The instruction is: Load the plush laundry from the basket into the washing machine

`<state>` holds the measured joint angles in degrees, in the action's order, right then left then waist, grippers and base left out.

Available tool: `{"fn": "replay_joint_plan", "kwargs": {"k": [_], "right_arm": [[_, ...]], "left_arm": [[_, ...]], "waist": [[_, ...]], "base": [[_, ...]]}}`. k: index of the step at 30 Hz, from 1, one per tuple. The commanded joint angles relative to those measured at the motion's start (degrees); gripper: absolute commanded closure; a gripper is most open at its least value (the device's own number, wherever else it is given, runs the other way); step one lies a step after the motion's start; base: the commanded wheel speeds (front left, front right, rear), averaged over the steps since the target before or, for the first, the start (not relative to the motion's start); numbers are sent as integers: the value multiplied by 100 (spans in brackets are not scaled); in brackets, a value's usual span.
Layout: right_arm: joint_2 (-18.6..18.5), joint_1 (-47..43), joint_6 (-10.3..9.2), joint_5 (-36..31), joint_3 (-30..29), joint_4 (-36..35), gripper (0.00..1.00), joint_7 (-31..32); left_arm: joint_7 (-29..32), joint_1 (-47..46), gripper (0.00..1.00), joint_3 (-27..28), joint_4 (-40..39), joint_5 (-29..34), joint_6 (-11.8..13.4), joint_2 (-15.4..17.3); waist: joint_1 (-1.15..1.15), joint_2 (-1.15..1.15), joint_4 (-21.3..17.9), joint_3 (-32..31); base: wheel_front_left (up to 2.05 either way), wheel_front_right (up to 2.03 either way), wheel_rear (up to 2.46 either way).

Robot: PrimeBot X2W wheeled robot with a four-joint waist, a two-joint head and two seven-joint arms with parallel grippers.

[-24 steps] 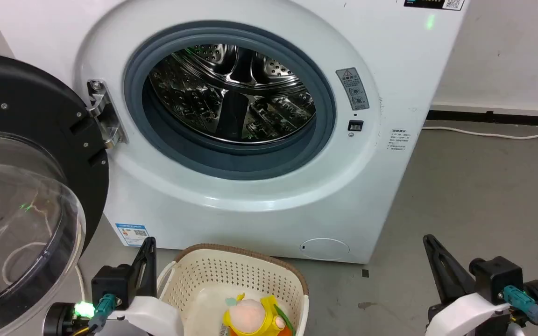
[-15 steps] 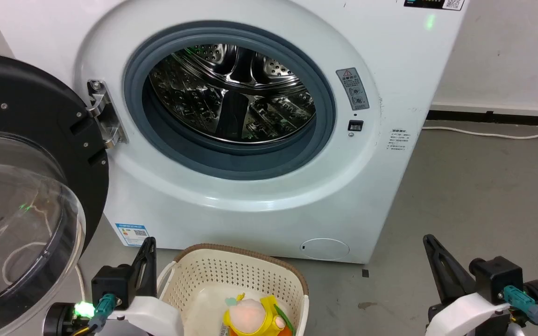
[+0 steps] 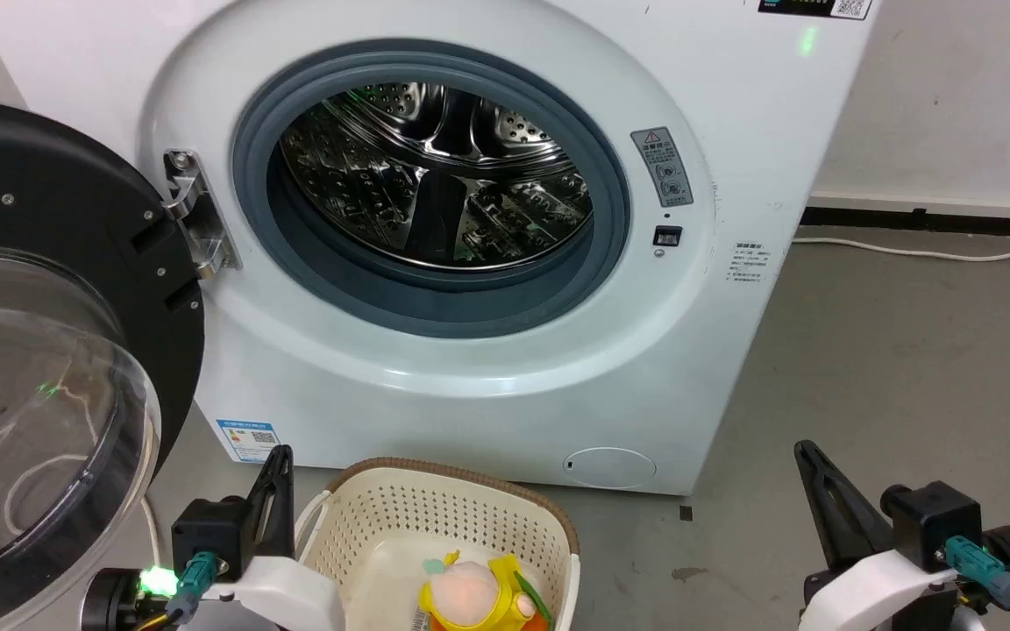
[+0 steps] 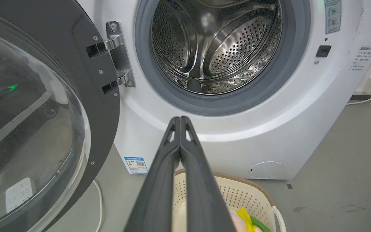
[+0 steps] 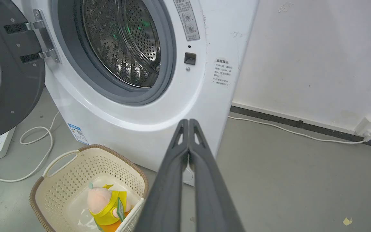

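The washing machine [image 3: 470, 421] wears an illegible blue sticker [image 3: 247, 440]; left gripper [image 4: 180, 119] and right gripper [image 5: 188, 122] clenched, empty; right wrist view shows a wall socket [image 5: 370, 127].

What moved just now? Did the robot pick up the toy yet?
Nothing visibly changed. The plush laundry still lies in the basket, the left gripper and right gripper stay shut and empty, and the washing machine is still open.

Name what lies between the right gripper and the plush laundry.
Head view: bare grey floor, then a wall of the basket, between right gripper and plush laundry.
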<state>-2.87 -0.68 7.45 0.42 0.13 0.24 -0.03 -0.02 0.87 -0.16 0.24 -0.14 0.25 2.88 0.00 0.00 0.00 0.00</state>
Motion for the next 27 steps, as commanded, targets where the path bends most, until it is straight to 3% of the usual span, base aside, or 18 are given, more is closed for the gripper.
{"fn": "replay_joint_plan", "kwargs": {"k": [1,19,20,27], "right_arm": [[0,68,3,-42,-13,-24,100,3],[0,68,3,-42,-13,-24,100,3],[0,0,0,0,1,0,0,0],[0,-21,0,52,-12,0,0,-38]], "left_arm": [[2,-87,100,16,-24,14,-25,-1],[2,-87,100,16,-24,14,-25,-1],[0,0,0,0,0,-1,0,0],[-38,8,0,-33,-2,-27,10,0]], "waist": [[0,0,0,0],[0,0,0,0],[0,0,0,0],[0,0,-2,5]], "base": [[0,0,0],[0,0,0],[0,0,0],[0,0,0]]}}
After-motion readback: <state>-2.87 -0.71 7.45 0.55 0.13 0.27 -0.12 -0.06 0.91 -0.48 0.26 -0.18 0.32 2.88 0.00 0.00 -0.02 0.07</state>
